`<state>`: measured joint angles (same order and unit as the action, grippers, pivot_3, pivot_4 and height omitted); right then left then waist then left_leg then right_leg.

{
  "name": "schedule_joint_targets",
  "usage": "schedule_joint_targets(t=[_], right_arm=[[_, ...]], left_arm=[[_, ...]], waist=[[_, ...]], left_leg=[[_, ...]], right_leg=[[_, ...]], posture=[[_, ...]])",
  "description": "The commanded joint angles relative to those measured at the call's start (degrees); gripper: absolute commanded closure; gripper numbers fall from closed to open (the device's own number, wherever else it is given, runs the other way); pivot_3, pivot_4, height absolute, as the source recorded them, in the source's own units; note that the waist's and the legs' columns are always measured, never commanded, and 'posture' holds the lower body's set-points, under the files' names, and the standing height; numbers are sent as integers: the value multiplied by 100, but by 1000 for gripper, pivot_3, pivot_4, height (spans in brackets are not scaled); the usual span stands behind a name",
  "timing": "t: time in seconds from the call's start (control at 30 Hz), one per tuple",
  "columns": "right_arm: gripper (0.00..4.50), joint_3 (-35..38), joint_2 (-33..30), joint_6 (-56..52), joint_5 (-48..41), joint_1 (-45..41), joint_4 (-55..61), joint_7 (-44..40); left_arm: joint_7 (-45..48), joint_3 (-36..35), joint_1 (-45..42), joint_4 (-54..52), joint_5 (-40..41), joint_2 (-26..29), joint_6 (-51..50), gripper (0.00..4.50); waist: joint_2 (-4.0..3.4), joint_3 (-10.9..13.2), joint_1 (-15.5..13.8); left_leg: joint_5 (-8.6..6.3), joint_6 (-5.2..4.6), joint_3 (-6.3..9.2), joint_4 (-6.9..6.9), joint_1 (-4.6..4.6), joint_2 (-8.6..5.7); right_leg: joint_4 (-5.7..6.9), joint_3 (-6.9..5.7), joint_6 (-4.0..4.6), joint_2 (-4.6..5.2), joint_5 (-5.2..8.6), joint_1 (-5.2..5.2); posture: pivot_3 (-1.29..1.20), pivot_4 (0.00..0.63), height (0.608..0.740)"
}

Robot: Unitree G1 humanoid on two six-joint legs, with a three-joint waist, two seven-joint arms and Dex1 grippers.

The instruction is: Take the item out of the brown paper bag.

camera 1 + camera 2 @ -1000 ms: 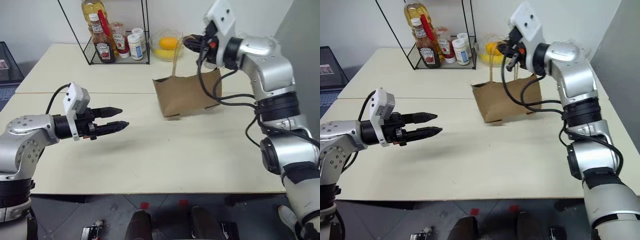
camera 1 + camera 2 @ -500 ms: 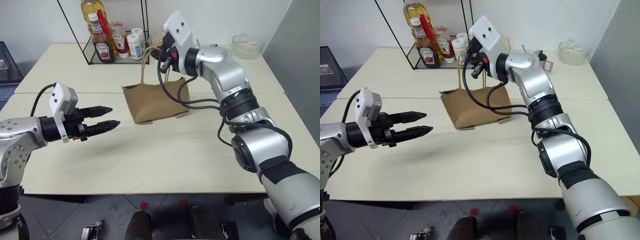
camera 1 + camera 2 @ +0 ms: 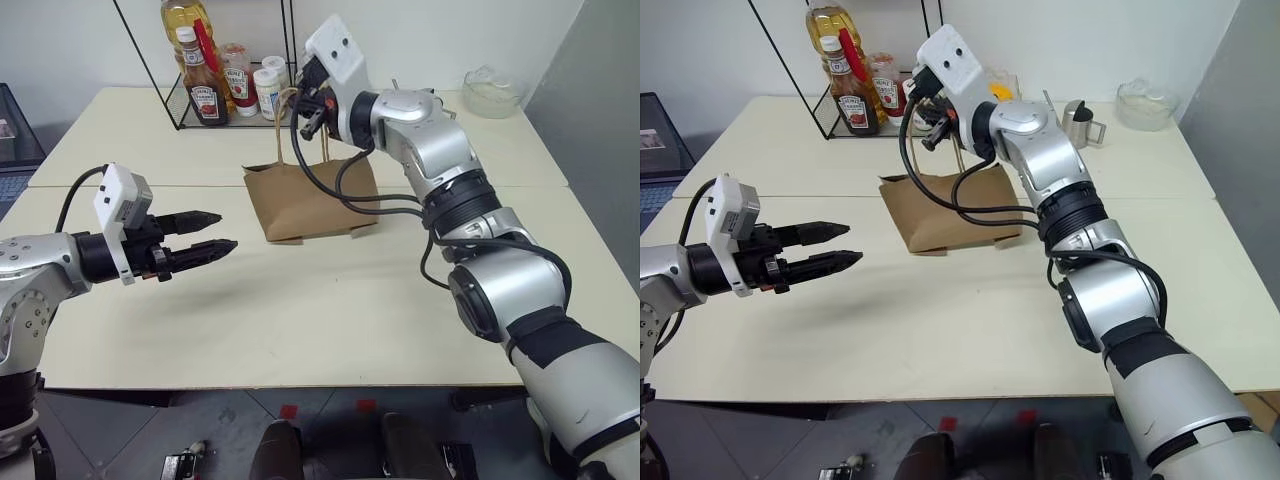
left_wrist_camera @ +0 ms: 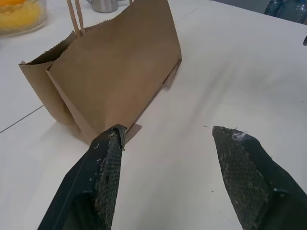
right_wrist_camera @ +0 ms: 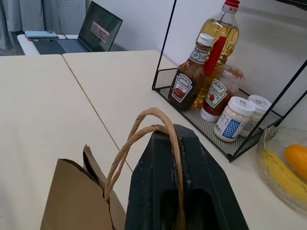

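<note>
Left gripper [image 3: 222, 231], nearest, fingers spread wide and empty, hovers short of one brown paper bag [image 3: 312, 195]; right gripper [image 3: 312, 98], clamped on two looped handles [image 5: 146, 132], should hold the bag steady, mouth up; the item is presumably inside, unseen; three bottles [image 3: 205, 92] beyond.

Bright, even light — perhaps overhead

This looks like a robot test room dressed as a kitchen — plain pale tables [image 3: 300, 330] pushed together against a bare white wall. A black wire rack [image 3: 235, 110] holds ketchup bottles [image 3: 203, 90], cooking oil [image 3: 188, 18] and small jars, beside a glass fruit bowl [image 5: 283, 165] — while an open laptop [image 5: 98, 31] sits on a far desk.
</note>
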<state>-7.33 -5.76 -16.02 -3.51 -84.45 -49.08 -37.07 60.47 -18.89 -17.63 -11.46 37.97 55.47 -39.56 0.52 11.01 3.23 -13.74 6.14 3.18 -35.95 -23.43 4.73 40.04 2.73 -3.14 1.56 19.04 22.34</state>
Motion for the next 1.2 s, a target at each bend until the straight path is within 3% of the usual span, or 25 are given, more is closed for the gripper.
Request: schedule_joint_targets(t=[0.03, 0.87, 0.97, 1.2], right_arm=[[4450, 176, 24, 120, -55, -311, 192, 47], [4450, 49, 112, -279, 65, -77, 118, 48], [3858, 28, 77, -320, 93, -32, 149, 1], [1433, -117, -132, -601, 139, 266, 739, -301]], left_arm=[[-14, -47, -99, -117, 26, 42, 91, 1416], [-126, 234, -363, -146, -22, -22, 109, 1416], [-140, 268, -416, -139, -23, -16, 100, 1416], [-194, 360, -561, -119, -36, -43, 69, 1416]], waist=[[0, 0, 0], [0, 0, 4], [1, 0, 4], [2, -1, 1]], left_leg=[[0, 0, 0, 0, 0, 0], [0, 0, 0, -1, 0, 0], [0, 0, 1, -1, 0, 0], [0, 0, 2, -2, 0, 0]], right_leg=[[0, 0, 0, 0, 0, 0], [2, 0, 0, -1, 0, 0], [3, 0, 0, -1, 0, 0], [4, 0, 0, -1, 0, -1]], posture=[[0, 150, 740], [0, 150, 740], [0, 150, 740], [0, 150, 740]])
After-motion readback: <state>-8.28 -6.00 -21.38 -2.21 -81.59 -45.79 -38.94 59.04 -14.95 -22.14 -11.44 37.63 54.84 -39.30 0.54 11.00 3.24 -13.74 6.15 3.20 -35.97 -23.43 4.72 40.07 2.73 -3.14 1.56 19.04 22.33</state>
